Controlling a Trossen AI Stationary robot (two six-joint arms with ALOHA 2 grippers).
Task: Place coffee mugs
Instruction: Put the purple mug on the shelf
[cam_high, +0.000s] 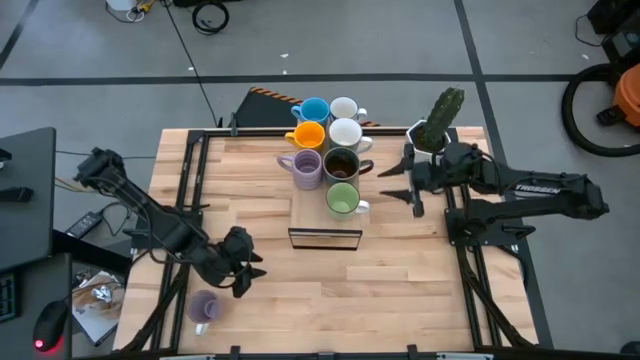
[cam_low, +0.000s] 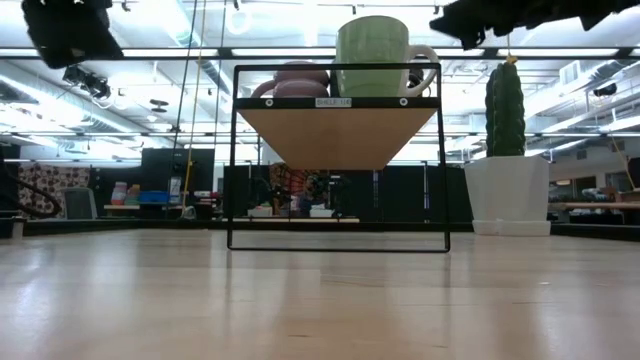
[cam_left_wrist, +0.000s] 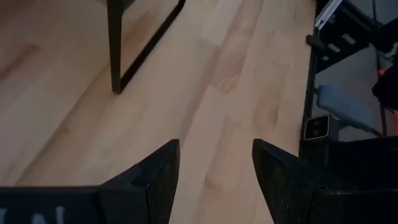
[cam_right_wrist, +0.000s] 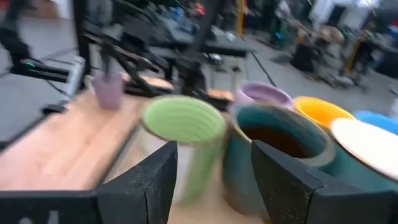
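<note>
Seven coffee mugs stand upright on a raised wooden shelf at the table's middle: light blue, white, orange, white, lavender, dark teal and green. Another lavender mug stands on the table near the front left corner. My left gripper hangs open to the right of that mug, above bare table. My right gripper is open, right of the shelf, pointing at the green mug and the dark teal mug.
The shelf rests on a black wire frame. A white pot with a green cactus stands at the far right, close behind my right arm. Bare wood lies between the shelf and the table's front edge.
</note>
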